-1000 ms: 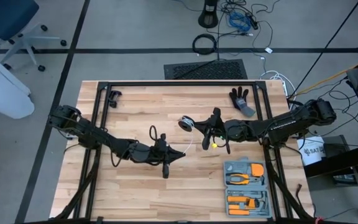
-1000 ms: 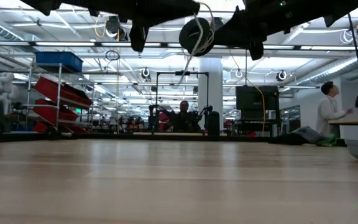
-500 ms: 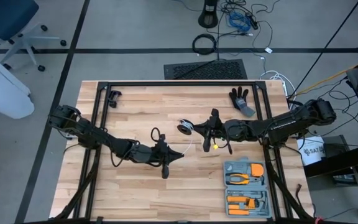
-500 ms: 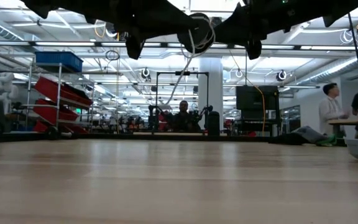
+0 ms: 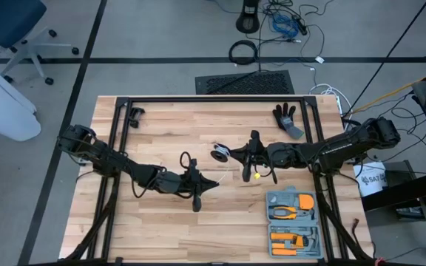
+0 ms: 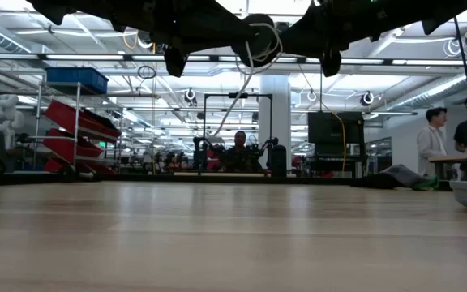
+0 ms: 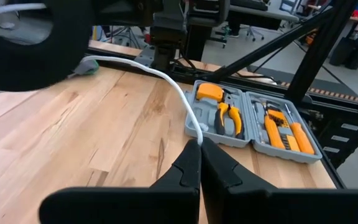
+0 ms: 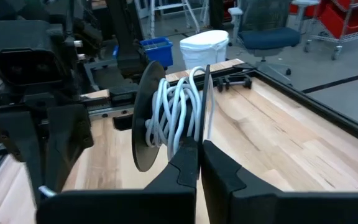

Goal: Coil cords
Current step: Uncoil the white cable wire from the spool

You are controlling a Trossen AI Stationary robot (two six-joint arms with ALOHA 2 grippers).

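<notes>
Since a moment before, the reel (image 5: 220, 153) and both my grippers had barely moved. From above, both sat over the middle of the table (image 5: 161, 125), by the tool case (image 5: 293, 222). From low down, the reel hung high off the wood. My left fingers (image 7: 189, 169) were pinched shut on the white cord (image 7: 179, 96). My right fingers (image 8: 184, 163) were squeezed shut on the reel, cord wound around it.

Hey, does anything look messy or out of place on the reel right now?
Yes: the white cord sits on the reel in loose, crossing loops, and a length trails off to the left gripper.
</notes>
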